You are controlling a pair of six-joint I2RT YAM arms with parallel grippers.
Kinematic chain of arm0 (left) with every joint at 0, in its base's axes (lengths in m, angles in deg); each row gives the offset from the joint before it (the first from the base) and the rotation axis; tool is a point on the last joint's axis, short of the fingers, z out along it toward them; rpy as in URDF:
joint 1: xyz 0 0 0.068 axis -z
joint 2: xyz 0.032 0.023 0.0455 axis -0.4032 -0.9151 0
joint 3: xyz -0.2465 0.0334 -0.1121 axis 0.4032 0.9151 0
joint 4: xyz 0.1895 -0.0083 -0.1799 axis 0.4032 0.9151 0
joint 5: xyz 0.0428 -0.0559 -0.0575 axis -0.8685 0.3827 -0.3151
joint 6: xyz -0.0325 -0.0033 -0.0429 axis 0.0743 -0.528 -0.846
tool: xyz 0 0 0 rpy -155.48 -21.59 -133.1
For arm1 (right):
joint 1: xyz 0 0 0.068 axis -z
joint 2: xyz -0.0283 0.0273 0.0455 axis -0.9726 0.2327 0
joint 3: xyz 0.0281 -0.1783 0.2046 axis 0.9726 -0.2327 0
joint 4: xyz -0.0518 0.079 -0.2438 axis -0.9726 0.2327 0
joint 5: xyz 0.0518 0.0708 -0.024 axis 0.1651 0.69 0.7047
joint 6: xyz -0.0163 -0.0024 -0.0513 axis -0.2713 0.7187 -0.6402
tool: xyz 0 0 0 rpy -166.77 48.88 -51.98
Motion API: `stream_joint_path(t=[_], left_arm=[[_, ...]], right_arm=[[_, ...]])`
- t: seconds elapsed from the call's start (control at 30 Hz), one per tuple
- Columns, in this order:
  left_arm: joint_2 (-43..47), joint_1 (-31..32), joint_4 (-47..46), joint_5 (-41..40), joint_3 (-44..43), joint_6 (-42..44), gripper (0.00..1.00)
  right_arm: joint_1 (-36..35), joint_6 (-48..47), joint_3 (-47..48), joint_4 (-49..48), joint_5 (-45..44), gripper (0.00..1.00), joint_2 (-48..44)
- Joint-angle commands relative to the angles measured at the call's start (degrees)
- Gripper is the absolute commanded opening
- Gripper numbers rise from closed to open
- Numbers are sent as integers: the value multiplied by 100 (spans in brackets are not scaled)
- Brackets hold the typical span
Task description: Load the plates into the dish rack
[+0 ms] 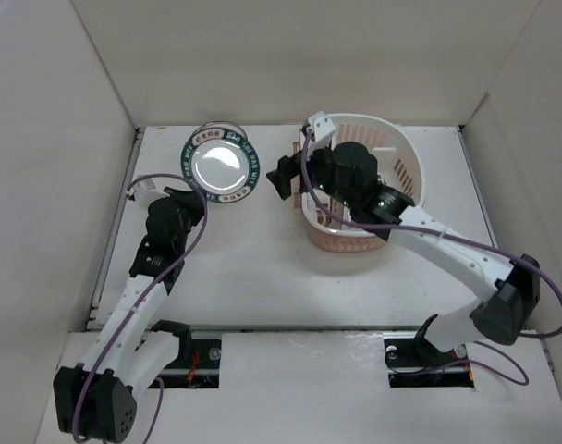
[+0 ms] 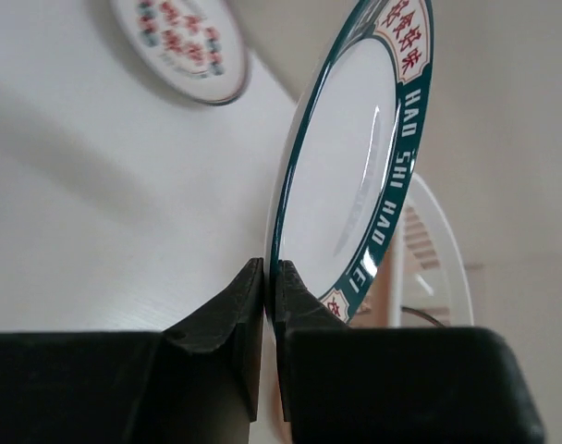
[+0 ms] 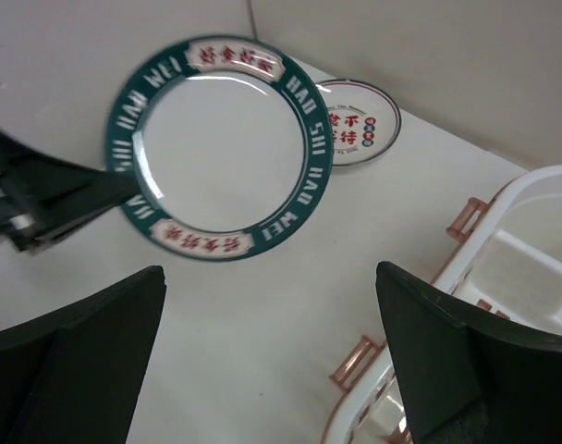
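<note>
Beside rack (image 1: pixel 341 245), left tool (image 2: pixel 270 270) pinching green-rimmed plate (image 2: pixel 346 185) (perhaps lifted), right tool (image 3: pixel 270 277) spread.

The dish rack (image 1: pixel 378 118) looks like smooth moulded plastic, with a faintly shiny white rim and ribbed salmon sides. Left of the dish rack, the green-rimmed plate (image 1: pixel 224 166) is glossy glazed ware with bright highlights. The red-character plate (image 3: pixel 355 124), also left of the dish rack, shines likewise. The table (image 1: pixel 253 268) is matt white. The left gripper (image 2: pixel 267 276) is matt black plastic.
</note>
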Motion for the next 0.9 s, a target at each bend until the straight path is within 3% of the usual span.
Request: stream_joint_path(t=[0.0,0.1,0.37,0.57,0.63,0.67,0.77,0.8,0.87], left_arm=[[383,106,-738,560,-464,940,0],[611,106,-1283,1446,-413,1110,0],[445,264,-3002,3127,-141,1040,0],[304,264,-3683,3541,80,767,0],[304,264,-3684,3490,80,819,0],[304,264,-3684,3489,80,820,0],[304,264,-3622,3427,80,873,0],[304,264,-3622,3367,80,873,0],[356,264,-3674,3296,132,873,0]], right_arm=[[744,231,579,-887,1774,100,201],[1018,284,887,-888,2637,100,562],[1440,284,889,-888,3791,100,861],[1773,337,765,-888,3880,100,861],[1844,398,703,-888,3994,92,861],[1845,399,703,-888,4047,79,861],[1898,451,703,-888,4267,59,861],[1898,451,703,-888,4319,44,861],[1951,451,642,-888,4381,41,861]])
